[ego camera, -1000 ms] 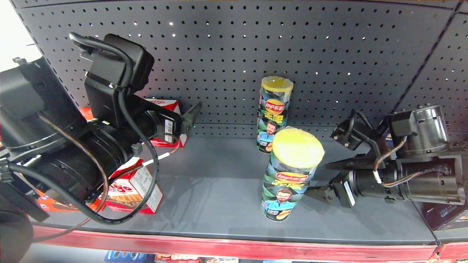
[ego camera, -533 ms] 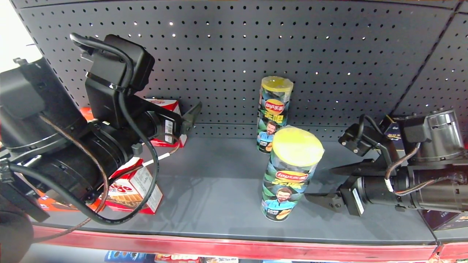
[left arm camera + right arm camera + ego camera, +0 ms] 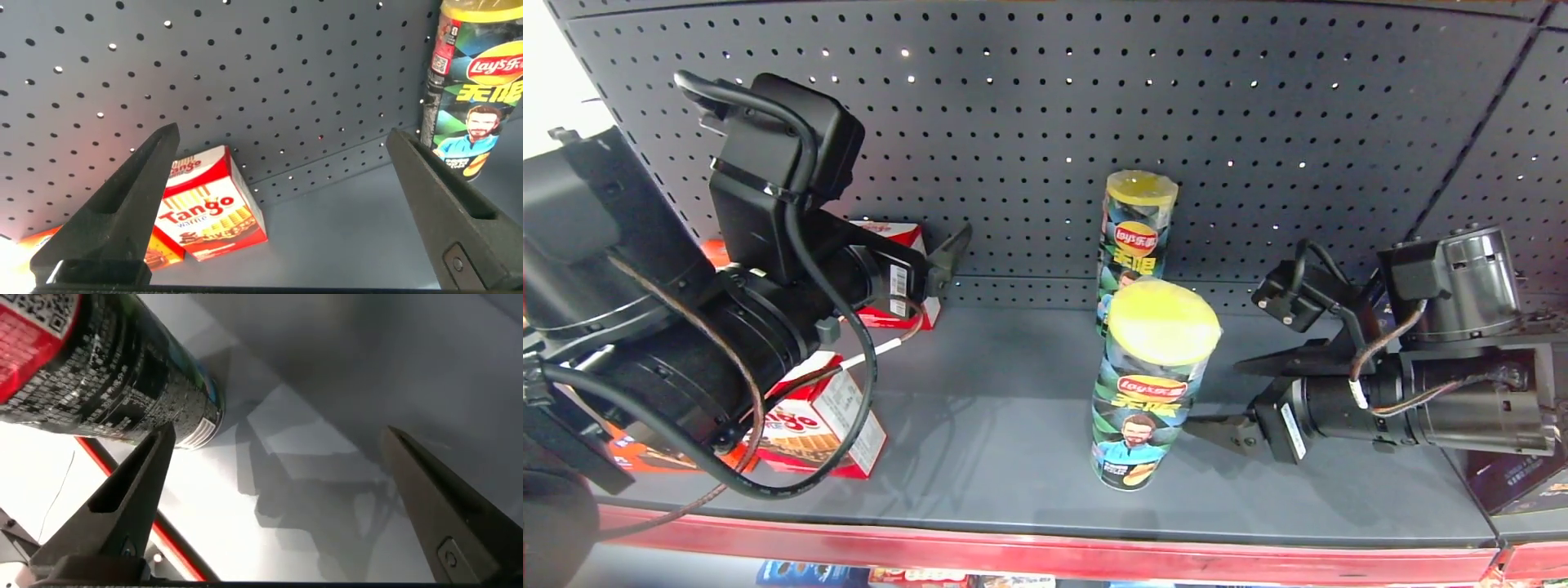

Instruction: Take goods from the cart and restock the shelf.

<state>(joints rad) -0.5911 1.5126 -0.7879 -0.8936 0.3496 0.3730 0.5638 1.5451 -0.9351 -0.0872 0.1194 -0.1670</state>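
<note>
Two pairs of jaws stand spread wide over a grey store shelf (image 3: 996, 441). Those of the right gripper (image 3: 1213, 398), released and holding nothing, point left at the near can of chips (image 3: 1153, 384). One finger (image 3: 1221, 430) sits low beside the can's right flank and the other is higher and farther back; whether the low fingertip touches the can cannot be told. The yellow-lidded can stands on its base close to the shelf's front edge, about mid-shelf, and in the right wrist view its lower body lies just past one fingertip, outside the gap. A second can of chips (image 3: 1137, 237) stands upright directly behind it, against the pegboard (image 3: 1094, 98) at the back. The left gripper (image 3: 282, 135), likewise released and empty, hangs well to the left above the shelf, aimed toward the far wall, where a red-and-white wafer box (image 3: 208, 204) sits at the pegboard's foot. A second wafer box (image 3: 821, 425) lies nearer the front, under the left arm. A red strip (image 3: 1045, 555) trims the shelf's front edge, and a dark box (image 3: 1515, 482) rests at the far right beneath the right arm.
</note>
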